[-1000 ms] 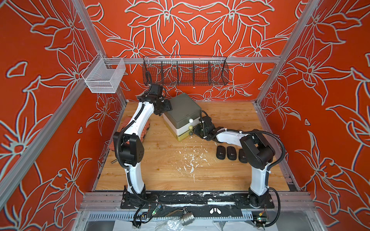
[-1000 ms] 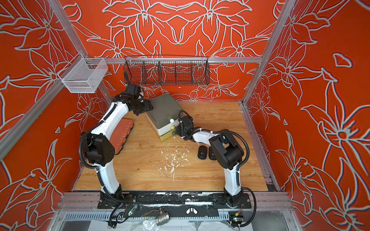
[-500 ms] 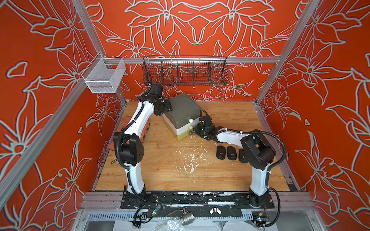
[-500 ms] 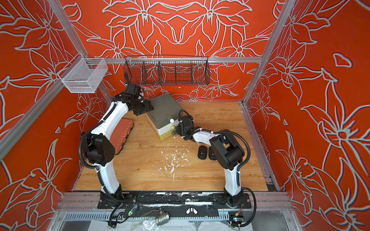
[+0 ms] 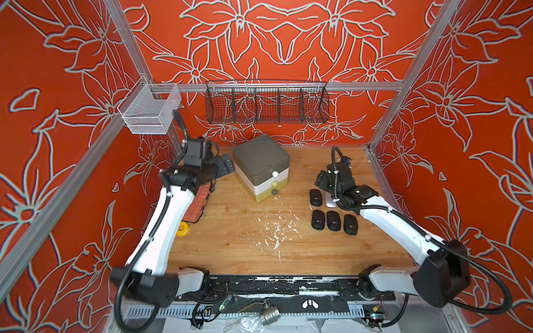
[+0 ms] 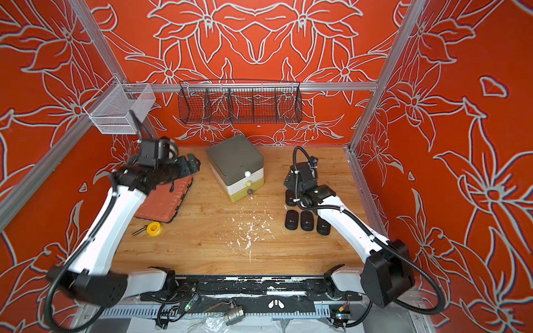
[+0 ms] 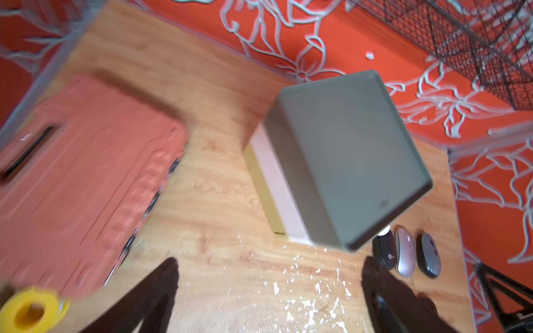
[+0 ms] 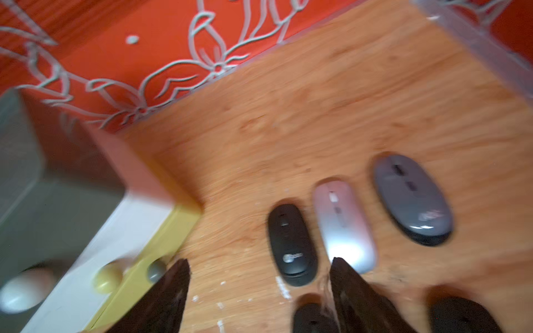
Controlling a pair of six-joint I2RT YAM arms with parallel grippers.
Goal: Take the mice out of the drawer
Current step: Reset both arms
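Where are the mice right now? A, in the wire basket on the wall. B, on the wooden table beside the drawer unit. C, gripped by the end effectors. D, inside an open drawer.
B: the mice lie in two rows on the table, beside the drawer unit, whose drawers are shut.

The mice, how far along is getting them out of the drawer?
Done: a row of three black mice, a black mouse, a pink mouse and a grey mouse lie on the table. In hand: nothing; left end effector and right end effector are open, empty. Left: possibly nothing; the drawer unit looks shut, hiding its inside.
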